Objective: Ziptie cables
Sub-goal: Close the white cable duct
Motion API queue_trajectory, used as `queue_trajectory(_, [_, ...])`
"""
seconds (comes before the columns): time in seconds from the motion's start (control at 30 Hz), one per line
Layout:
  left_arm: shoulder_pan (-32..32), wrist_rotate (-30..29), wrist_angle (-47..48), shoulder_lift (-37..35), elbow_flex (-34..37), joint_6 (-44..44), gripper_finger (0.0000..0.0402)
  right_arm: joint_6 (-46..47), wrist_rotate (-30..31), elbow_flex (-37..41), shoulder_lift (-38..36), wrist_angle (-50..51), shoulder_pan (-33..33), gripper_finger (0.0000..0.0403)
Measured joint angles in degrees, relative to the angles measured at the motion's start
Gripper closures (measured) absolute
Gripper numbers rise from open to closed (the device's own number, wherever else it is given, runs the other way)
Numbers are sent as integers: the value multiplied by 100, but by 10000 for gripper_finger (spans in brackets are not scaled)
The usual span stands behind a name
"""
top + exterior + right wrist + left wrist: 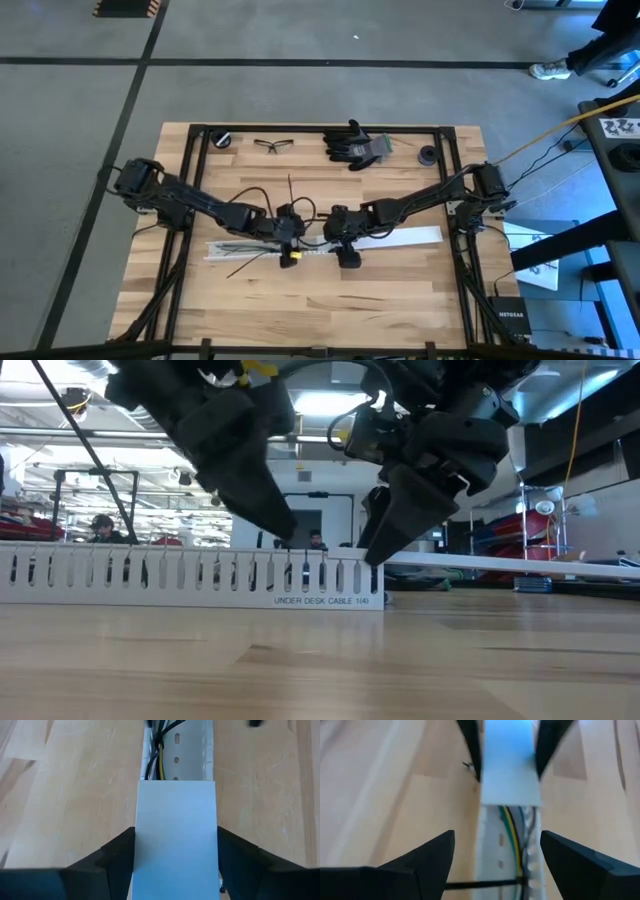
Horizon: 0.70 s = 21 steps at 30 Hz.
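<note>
The white slotted rail [255, 250] [190, 575] lies along the table's middle. Dark cables [515, 845] [159, 747] run inside it beside a green and a yellow wire, and more dark cables [245, 195] lie loose on the wood. A thin black strap [480, 883] crosses the rail. My left gripper [497, 865] [290, 243] is open and points down, one finger on each side of the rail's right end, touching nothing. My right gripper [175, 865] [345, 248] is shut on the long flat white strip [400, 235], whose end reaches over the rail. My right gripper holds the flat white strip near its left end [175, 835], pinched across its width with a finger [120, 857] on each long edge. The fingers come from above, pointing down. The strip's held end sits at the rail's right end; its other end [560, 567] stretches toward the table's right.
Black gloves [355, 147], safety glasses [272, 145] and two small black round parts [222, 138] [428, 155] lie along the far edge. A black frame [190, 180] borders the table. Bare wood [300, 300] lies on the near side. People show far behind in the low view.
</note>
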<state>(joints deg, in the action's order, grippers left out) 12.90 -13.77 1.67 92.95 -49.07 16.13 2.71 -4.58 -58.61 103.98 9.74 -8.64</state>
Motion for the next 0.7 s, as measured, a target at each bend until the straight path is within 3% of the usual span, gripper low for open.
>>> queue_trajectory(0.57, [132, -51, -1065, 747, 99, 22, 122, -25, -13, 9, 0, 47, 4, 177])
queue_trajectory(0.7, [132, -144, -1118, 747, 99, -4, 144, -25, -15, 11, 0, 35, 4, 177])
